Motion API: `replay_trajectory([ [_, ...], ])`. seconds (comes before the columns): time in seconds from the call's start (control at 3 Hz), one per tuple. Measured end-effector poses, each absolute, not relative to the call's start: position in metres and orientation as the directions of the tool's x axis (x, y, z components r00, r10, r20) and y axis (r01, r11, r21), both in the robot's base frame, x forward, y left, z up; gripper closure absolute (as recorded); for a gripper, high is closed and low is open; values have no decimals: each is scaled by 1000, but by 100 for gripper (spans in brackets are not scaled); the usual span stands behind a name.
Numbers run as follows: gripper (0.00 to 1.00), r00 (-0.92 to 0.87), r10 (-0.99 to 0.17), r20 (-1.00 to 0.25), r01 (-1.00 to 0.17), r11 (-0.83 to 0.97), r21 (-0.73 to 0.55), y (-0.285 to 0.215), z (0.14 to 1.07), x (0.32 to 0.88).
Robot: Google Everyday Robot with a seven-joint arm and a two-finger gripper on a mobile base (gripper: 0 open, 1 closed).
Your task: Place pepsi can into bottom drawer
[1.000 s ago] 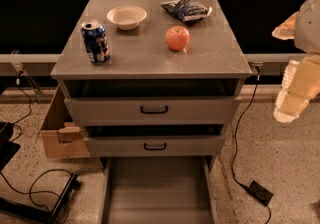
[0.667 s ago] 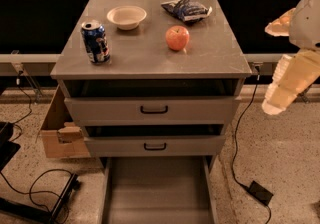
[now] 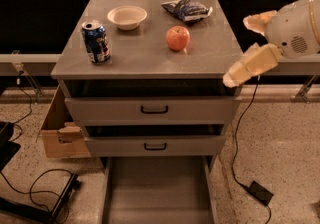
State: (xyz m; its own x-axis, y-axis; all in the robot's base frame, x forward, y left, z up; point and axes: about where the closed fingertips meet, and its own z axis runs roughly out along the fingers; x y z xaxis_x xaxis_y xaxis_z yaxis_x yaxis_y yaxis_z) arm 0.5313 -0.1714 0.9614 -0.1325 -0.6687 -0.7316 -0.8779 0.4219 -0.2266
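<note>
Bench (image 3: 150, 63): a grey top over drawers. It carries everything loose at reach height, and the can sits near its front-left corner.
Drawer (image 3: 157, 188): the lowest tray is pulled fully out at floor level with its floor bare. It looks ready to take the can, with nothing to shift first.
Gripper (image 3: 237, 50): hangs off the bench's right edge, well apart from the can. Its jaws are spread and hold nothing, probably because it is approaching from the open side, and the apple (image 3: 178, 38) lies between it and the can.
Can (image 3: 96, 42): upright and untouched, with free space around it for a grasp.
Can, looks: a dark-blue body with red-white marks and a silver top — small, rigid and smooth-sided.
</note>
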Motion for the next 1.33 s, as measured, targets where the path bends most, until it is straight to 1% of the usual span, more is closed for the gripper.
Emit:
replay_trajectory([
  [0.33,0,-41,-466,-884,-860,467,-206,-138,969,575],
  [0.67,0,61,-350,-935,-850,473,-232,-106,990,600],
  [1.0,0,80,-338,-938,-849,469,-241,-98,994,602],
  [1.33,0,83,-315,-945,-848,476,-233,-80,1000,613],
])
